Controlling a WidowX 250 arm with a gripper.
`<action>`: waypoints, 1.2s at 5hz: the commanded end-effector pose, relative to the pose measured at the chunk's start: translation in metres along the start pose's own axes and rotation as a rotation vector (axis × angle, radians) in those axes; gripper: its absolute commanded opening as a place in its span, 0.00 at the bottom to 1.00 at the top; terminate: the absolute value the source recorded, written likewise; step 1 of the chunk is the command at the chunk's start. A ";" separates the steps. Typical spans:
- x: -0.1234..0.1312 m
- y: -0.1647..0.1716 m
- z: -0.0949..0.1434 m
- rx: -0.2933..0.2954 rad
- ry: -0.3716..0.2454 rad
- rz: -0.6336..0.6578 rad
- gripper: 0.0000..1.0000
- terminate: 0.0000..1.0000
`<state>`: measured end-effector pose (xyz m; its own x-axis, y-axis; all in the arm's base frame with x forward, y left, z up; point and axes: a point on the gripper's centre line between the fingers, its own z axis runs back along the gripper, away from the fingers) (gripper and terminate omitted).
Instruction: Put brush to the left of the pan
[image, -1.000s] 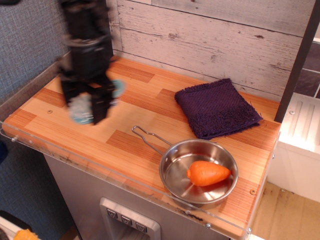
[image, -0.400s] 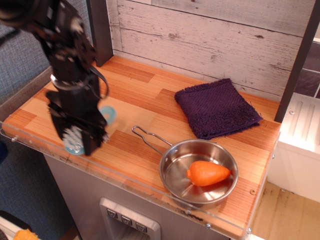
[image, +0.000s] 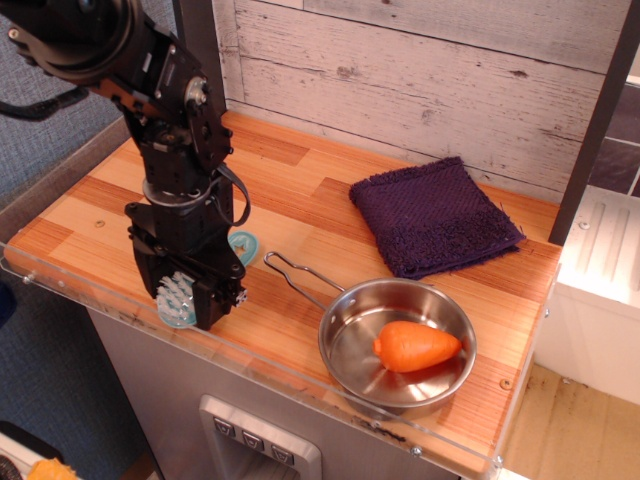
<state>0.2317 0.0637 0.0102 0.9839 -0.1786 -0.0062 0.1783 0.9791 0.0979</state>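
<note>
The teal brush is held in my black gripper, its white bristles facing the camera at the front and its oval handle end sticking out behind. The gripper is shut on the brush, low over the wooden counter near its front edge. The shiny steel pan sits at the front right with its wire loop handle pointing left toward the gripper. The brush is to the left of the pan's handle. I cannot tell if the brush touches the counter.
An orange carrot lies inside the pan. A purple cloth lies at the back right. A clear plastic lip runs along the counter's front edge. A plank wall stands behind.
The gripper with the brush has moved from the counter's back left down and toward the front, then a little right, closer to the pan handle.
</note>
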 end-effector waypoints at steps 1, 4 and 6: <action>0.010 0.009 0.025 -0.018 -0.032 -0.003 1.00 0.00; -0.006 0.021 0.091 -0.015 -0.073 -0.026 1.00 0.00; -0.011 0.019 0.092 -0.013 -0.075 -0.027 1.00 0.00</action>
<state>0.2207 0.0729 0.0919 0.9771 -0.2099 0.0357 0.2074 0.9762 0.0632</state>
